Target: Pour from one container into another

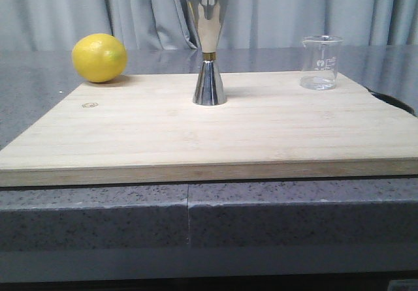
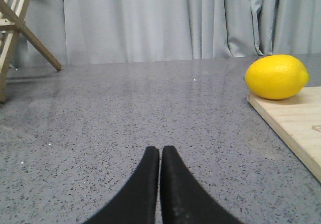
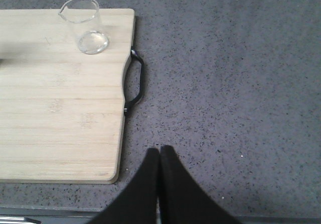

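Note:
The clear glass beaker [image 1: 321, 62] stands upright at the back right of the wooden board [image 1: 209, 134]; the right wrist view shows this beaker [image 3: 86, 27] near the board's far corner. The steel hourglass jigger [image 1: 208, 49] with its gold waist band stands upright at the board's back middle. My left gripper [image 2: 161, 148] is shut with nothing in it, over the grey counter left of the board. My right gripper [image 3: 160, 148] is shut and empty too, over the counter off the board's right front corner. Neither gripper shows in the front view.
A yellow lemon [image 1: 99, 57] lies at the board's back left corner, and the lemon [image 2: 277, 77] rests against the board edge. A black handle [image 3: 137, 81] sits on the board's right side. A wooden rack [image 2: 15, 28] stands far left. Grey curtains hang behind.

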